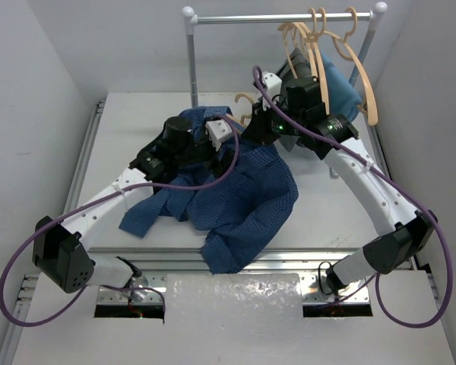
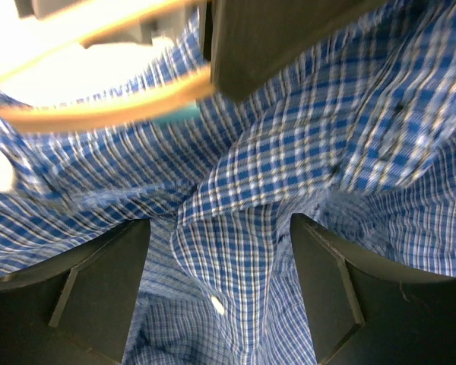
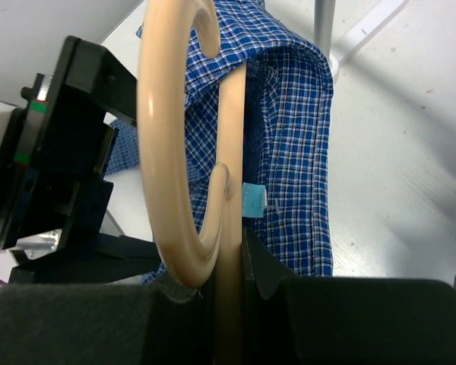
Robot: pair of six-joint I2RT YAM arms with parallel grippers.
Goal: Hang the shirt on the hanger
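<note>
Two grippers meet over the middle of the table (image 1: 137,122), and they stand very differently. The left gripper (image 2: 220,220) has its jaws wide apart; a loose fold of the shirt (image 1: 235,194) bulges up between its dark fingers (image 2: 91,296) without being pinched (the cloth brushes both inner faces at most). The right gripper (image 3: 229,258) has its jaws narrow and clamped on one shoulder of the hanger (image 3: 167,152), just beside the hook. In the right wrist view that shoulder rises straight up from those fingers, beside the hook, and the checked collar edge drapes over the wood right behind it. In the left wrist view one hanger shoulder runs crosswise above the fabric, slightly tilted. The rest of the hanger is buried in cloth. The shirt's collar end is bunched up at the grippers, and its body spreads toward the near edge of the table, with one sleeve trailing near-left. Behind the right arm stands the rack (image 1: 281,17) with spare hangers (image 1: 319,53) and a teal cloth (image 1: 342,84), close beside that arm's wrist.
</note>
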